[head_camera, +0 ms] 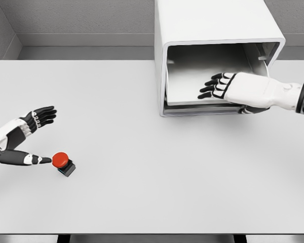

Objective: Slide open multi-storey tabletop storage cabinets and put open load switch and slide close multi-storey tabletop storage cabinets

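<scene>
A white storage cabinet [192,30] stands at the back of the table, its drawer [192,81] slid out toward me and showing nothing inside. My right hand [216,86] lies over the drawer's front edge, fingers stretched flat and pointing left, thumb under the drawer front. The load switch [64,162], a red button on a small dark base, sits at the table's left. My left hand [43,132] is spread around it: the thumb tip touches the red button from the left, while the fingers hover apart behind it.
The white table [152,192] stretches wide between the switch and the cabinet. Grey walls stand behind it. The table's front edge runs along the bottom of the view.
</scene>
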`<state>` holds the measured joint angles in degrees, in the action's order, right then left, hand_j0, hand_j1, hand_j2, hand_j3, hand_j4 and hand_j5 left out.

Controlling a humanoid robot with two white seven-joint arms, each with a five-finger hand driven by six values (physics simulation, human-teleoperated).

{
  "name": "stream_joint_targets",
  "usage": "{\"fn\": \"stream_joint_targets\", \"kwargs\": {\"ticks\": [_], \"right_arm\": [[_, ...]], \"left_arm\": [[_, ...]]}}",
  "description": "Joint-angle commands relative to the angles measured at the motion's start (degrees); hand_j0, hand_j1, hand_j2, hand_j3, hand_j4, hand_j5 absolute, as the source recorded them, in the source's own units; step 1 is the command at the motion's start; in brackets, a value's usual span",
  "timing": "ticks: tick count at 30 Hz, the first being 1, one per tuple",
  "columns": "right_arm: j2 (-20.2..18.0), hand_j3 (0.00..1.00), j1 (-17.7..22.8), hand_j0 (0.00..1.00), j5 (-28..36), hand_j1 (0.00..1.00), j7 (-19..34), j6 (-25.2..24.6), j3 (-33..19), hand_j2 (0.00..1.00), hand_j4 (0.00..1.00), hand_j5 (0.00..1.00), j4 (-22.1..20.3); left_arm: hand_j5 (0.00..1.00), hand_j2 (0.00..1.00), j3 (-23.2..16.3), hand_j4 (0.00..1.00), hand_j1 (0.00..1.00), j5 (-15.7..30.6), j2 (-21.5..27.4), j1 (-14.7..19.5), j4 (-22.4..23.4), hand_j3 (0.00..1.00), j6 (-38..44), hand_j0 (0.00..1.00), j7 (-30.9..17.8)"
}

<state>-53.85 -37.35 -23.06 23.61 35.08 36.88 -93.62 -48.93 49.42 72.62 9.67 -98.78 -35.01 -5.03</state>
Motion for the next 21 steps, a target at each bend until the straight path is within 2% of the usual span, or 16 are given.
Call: {"fn": "stream_joint_targets", "kwargs": {"ticks": [1, 3, 5, 8, 11, 15, 21], "right_arm": [[-1.08, 0.99, 0.0, 0.99, 0.47, 0.99, -0.14, -0.08, -0.06, 0.99, 0.99, 0.99, -1.21], [-1.7, 0.98, 0.26, 0.98, 0.47, 0.98, -0.23, -0.08, -0.06, 0.98, 0.98, 0.98, -2.7], [-2.4, 0.98, 0.35, 0.98, 0.56, 0.98, -0.32, -0.08, -0.06, 0.98, 0.98, 0.98, -4.28], [-3.19, 0.98, 0.7, 0.98, 0.56, 0.98, -0.4, -0.08, -0.06, 0.98, 0.98, 0.98, -5.87], [-3.46, 0.98, 0.88, 0.98, 0.56, 0.98, -0.32, -0.08, -0.06, 0.98, 0.98, 0.98, -5.87], [-4.78, 0.98, 1.58, 0.98, 0.91, 0.98, -0.32, -0.08, -0.15, 0.98, 0.98, 0.98, -6.83], [-5.65, 0.98, 2.55, 0.98, 1.53, 0.98, -0.4, -0.08, -0.32, 0.98, 0.98, 0.98, -7.54]], "left_arm": [[1.0, 1.0, 0.06, 1.0, 1.0, 0.24, 0.07, 0.0, -1.41, 1.0, 0.01, 1.0, 0.02], [1.0, 1.0, 0.06, 1.0, 1.0, 0.24, 0.24, -0.79, -1.94, 1.0, 0.01, 1.0, 0.02], [1.0, 1.0, 0.06, 1.0, 1.0, -0.2, 0.59, -3.34, -2.03, 1.0, 0.01, 1.0, -0.06], [1.0, 1.0, 0.06, 1.0, 1.0, -0.28, 0.6, -3.69, -1.94, 1.0, 0.01, 1.0, -0.15], [1.0, 1.0, -0.03, 1.0, 1.0, -0.28, 0.42, -3.96, -1.94, 1.0, 0.01, 1.0, -0.15], [1.0, 1.0, -0.03, 1.0, 1.0, -0.46, 0.07, -6.68, -1.85, 1.0, 0.01, 1.0, -0.15], [1.0, 1.0, -0.03, 1.0, 1.0, -0.46, -0.72, -7.03, -1.76, 1.0, 0.01, 1.0, -0.15]]}}
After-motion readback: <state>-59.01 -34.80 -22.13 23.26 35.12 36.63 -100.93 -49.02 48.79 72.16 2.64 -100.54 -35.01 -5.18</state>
